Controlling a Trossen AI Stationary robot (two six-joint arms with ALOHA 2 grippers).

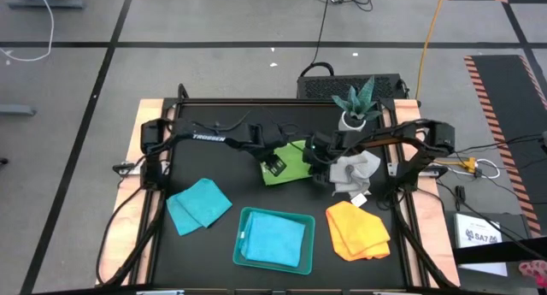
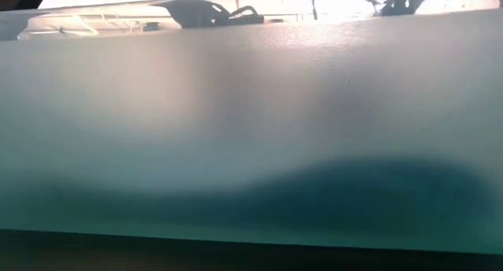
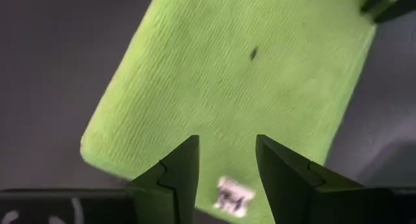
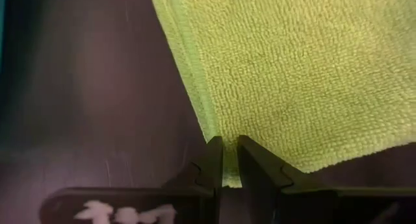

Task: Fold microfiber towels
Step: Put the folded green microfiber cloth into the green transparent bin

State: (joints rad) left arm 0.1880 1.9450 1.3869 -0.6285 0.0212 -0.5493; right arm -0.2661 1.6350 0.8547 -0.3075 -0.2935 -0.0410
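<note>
1. Looking down on the bench (image 1: 214,171), we see its dark top carrying five cloths, a tray, a plant pot and both arms.
2. We find the teal tray (image 1: 243,244) at the middle of the bench's near edge, with one turquoise towel (image 1: 275,240) lying flat inside it; in the low view the tray's wall (image 2: 251,145) fills almost the whole picture.
3. We see the second turquoise towel (image 1: 199,204) lying loosely folded toward the near left corner, well apart from both grippers.
4. We see the yellow-orange towel (image 1: 357,229) lying crumpled toward the near right corner, just beside the tray.
5. We place the lime green towel (image 1: 291,165) near the middle of the bench, between the two grippers, a small white label (image 3: 231,196) at one edge.
6. We see the grey-white towel (image 1: 359,169) bunched just to the right of the green one, beside the right arm.
7. We see the potted plant (image 1: 359,103) standing at the far edge.
8. We find the left gripper (image 3: 226,172) hovering over the green towel's labelled edge, its fingers spread and empty.
9. We find the right gripper (image 4: 229,160) at the green towel's opposite side, its fingers pressed together, pinching that towel's hemmed corner.
</note>
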